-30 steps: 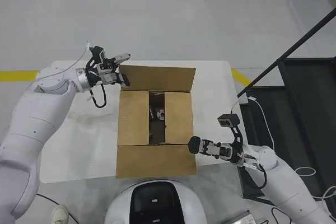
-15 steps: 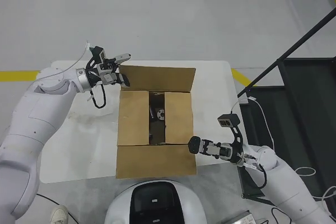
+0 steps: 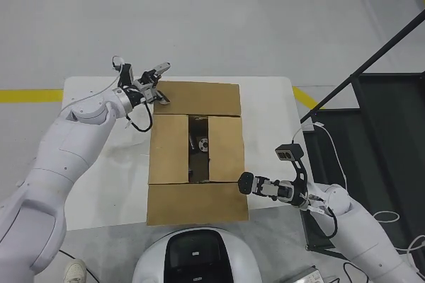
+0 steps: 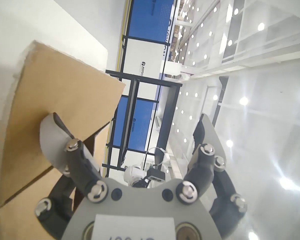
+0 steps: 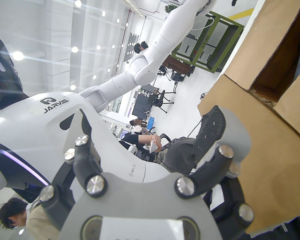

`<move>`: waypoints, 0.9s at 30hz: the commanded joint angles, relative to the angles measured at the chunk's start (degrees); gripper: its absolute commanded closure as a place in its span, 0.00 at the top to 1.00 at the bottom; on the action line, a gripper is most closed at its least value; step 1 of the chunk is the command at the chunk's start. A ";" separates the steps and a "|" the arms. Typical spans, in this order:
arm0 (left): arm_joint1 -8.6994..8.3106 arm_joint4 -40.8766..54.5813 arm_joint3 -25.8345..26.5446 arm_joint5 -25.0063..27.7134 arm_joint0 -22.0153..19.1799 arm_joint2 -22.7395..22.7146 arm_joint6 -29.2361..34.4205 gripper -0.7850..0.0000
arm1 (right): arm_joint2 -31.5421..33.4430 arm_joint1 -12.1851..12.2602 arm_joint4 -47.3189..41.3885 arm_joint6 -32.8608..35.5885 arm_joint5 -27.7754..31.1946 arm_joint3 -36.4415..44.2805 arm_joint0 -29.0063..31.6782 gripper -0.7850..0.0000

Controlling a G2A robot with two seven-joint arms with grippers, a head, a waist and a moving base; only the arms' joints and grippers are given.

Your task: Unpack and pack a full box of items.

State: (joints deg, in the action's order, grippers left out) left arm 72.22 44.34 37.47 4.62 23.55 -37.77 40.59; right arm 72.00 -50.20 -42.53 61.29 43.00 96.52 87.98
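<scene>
Cardboard box (image 3: 168,148) sits mid-frame on the white bench (image 3: 113,177), its flat brown side flaps nearly meeting over a narrow slot — dark items (image 3: 200,145) show inside. Left claw (image 3: 157,79), upper left, is spread wide, one curved finger (image 4: 52,136) against the far flap's corner. Right claw (image 3: 246,184), lower right, is likewise spread, at the near flap's corner.
</scene>
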 commanded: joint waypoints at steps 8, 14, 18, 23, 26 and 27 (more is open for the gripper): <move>3.46 -3.29 -9.46 -3.65 -3.00 1.91 -1.36 1.00 | 0.00 0.00 0.00 0.00 0.00 0.00 0.00 1.00; 4.94 -7.01 -13.18 -1.63 -3.94 2.66 -2.21 1.00 | 0.00 0.00 0.00 0.00 0.00 0.00 0.00 1.00; 5.48 -9.85 -14.79 -0.71 -4.48 3.12 -0.83 1.00 | 0.00 0.00 0.00 0.00 0.00 0.00 0.00 1.00; 5.52 -7.74 -16.38 3.61 -4.64 0.87 2.26 1.00 | 0.00 0.00 0.00 0.00 0.00 0.00 0.00 1.00; 5.05 -4.26 -17.03 7.33 -4.82 -1.86 4.27 1.00 | -0.05 -0.07 0.53 -0.97 -0.80 0.49 -0.11 1.00; 4.80 -3.42 -17.17 8.51 -4.84 -2.69 5.00 1.00 | -0.22 -0.15 1.32 -1.65 -1.59 1.17 -0.28 1.00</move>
State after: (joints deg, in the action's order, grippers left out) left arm 77.31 39.74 20.47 11.54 18.75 -39.37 44.72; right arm 71.93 -50.27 -42.06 60.66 42.44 96.97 87.88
